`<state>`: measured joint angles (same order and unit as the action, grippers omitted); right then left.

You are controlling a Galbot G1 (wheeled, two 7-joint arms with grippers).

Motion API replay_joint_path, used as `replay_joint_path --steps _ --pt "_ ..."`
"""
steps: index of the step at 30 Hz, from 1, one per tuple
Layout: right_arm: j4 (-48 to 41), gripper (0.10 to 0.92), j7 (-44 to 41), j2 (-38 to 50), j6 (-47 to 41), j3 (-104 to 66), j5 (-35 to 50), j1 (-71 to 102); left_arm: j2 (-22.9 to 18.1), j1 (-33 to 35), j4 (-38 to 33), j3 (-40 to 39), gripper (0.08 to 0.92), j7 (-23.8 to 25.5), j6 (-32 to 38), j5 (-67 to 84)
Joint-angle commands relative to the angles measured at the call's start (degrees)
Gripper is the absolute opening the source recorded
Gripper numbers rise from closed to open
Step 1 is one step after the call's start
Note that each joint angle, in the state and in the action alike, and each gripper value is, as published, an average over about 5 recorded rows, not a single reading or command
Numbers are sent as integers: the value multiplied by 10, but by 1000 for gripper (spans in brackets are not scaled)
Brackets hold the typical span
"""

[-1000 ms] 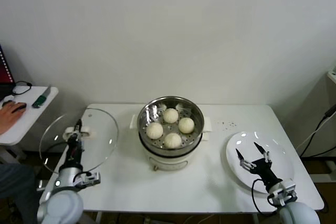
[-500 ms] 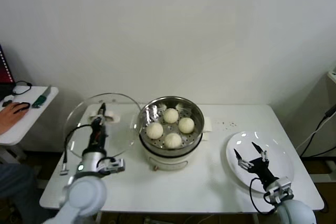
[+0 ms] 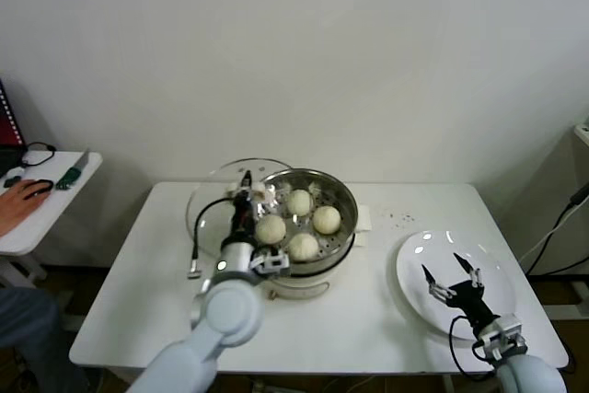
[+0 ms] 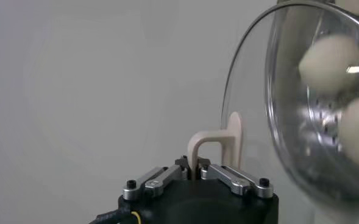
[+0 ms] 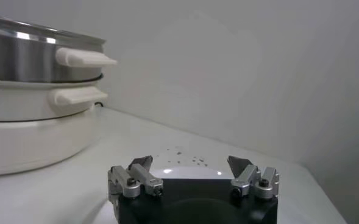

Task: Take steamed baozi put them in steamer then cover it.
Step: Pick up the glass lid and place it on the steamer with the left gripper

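Black gripper bodies, silver fingers (image 5: 139,178) with dark screws; grey-white arms.

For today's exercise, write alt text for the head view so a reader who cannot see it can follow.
The left gripper holds the clear glass cover by its handle beside the steamer, where four baozi sit. The right gripper hangs open over a white plate on the table.

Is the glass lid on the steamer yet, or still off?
Off. The left gripper holds the glass lid by its handle, beside the steamer, all four baozi uncovered.
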<state>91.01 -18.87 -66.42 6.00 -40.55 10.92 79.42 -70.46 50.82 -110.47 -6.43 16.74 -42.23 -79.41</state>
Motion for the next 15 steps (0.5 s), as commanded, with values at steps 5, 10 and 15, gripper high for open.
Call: replay_joint_path --steps 5,10,15 --pt "-1 823 0 -3 1 -15 -6 2 -117 -62 106 -69 151 12 -28 -28" --pt "-3 823 0 -6 2 -20 -6 3 -120 -65 126 -72 151 7 -28 -25" --pt "-7 823 0 -14 4 -20 -10 2 -114 -73 141 -77 151 14 -28 -25"
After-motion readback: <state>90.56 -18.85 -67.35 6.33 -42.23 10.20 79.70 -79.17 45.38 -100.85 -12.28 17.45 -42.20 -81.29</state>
